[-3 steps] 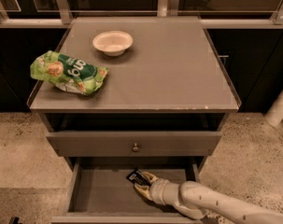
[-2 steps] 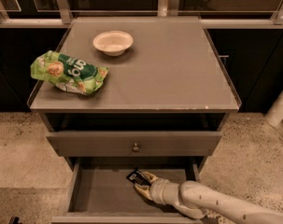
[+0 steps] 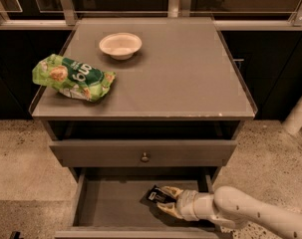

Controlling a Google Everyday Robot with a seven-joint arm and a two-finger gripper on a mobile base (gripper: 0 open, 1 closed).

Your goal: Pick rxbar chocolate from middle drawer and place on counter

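We look down on the worktop (image 3: 190, 83), a broad grey-brown cabinet top with a thin raised rim, bare over most of its right half. Below its front edge sits a closed drawer front (image 3: 90, 153), and under that the middle drawer (image 3: 110, 205) is pulled out toward us, its flat floor bare on the left side. The pale arm (image 3: 250, 215) comes in over the drawer's front right corner and reaches leftward into the box. On the worktop, a green crinkly snack bag (image 3: 73, 77) lies near the left edge, close to the front left corner. A shallow pale bowl (image 3: 120, 45) stands upright behind it, toward the back edge and left of centre, apart from the bag. The gripper (image 3: 166, 200) is down inside the middle drawer, right of centre, its tip at the right end of the rxbar chocolate (image 3: 154, 195). It is pinching the bar. The bar, black with a white label patch, is in the drawer over the middle of the floor, held at a slant. A small round knob (image 3: 144, 157) marks the centre of the closed drawer front.
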